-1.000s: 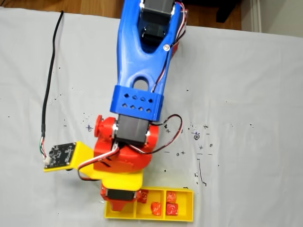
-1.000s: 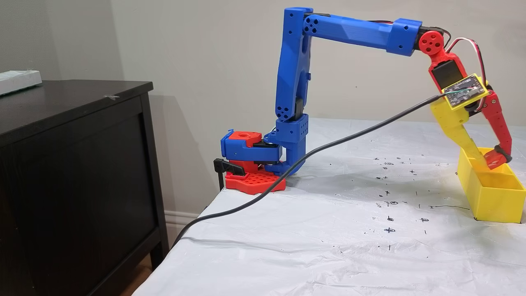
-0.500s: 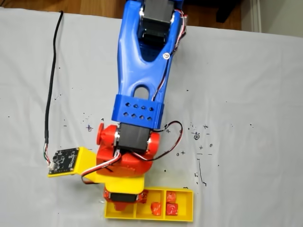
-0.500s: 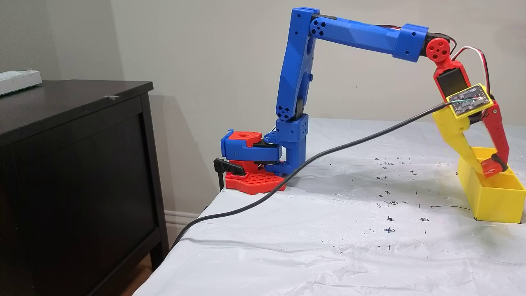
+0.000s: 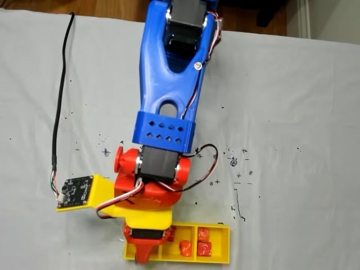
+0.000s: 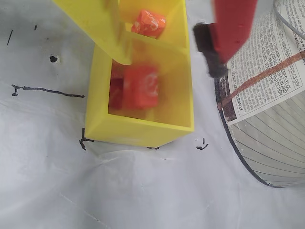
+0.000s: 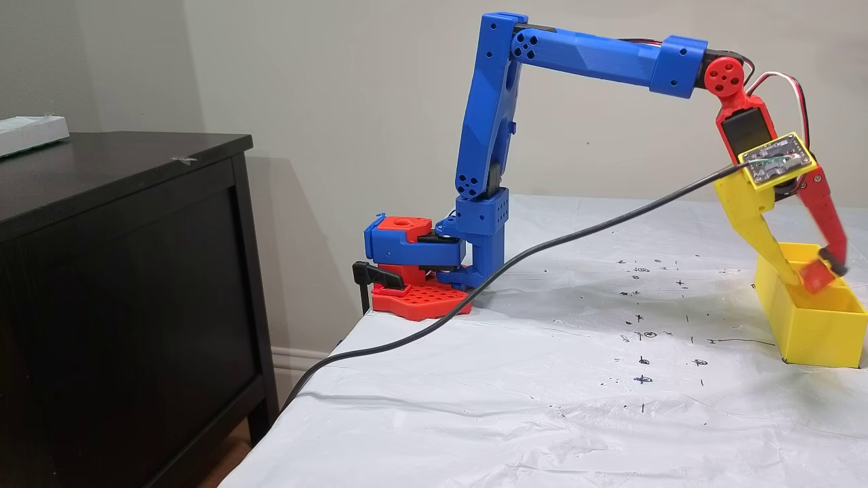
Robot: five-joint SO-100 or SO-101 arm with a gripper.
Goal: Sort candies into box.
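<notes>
My gripper (image 6: 169, 50) hangs over the near end of the yellow box (image 6: 143, 129), jaws spread apart and holding nothing: the yellow finger (image 6: 112, 33) dips into the end compartment, the red finger (image 6: 226, 33) sits out past the box's right wall in the wrist view. A blurred orange candy (image 6: 140, 86) is in that end compartment just below the yellow finger, touching neither finger. A second candy (image 6: 148, 23) lies in the next compartment farther back. In a fixed view from above, the box (image 5: 216, 256) sits at the bottom edge of the white table cover (image 5: 292, 112), with four candies (image 5: 203, 248) in its right and middle compartments. A paper-wrapped round container (image 6: 267, 105) stands just right of the box in the wrist view.
</notes>
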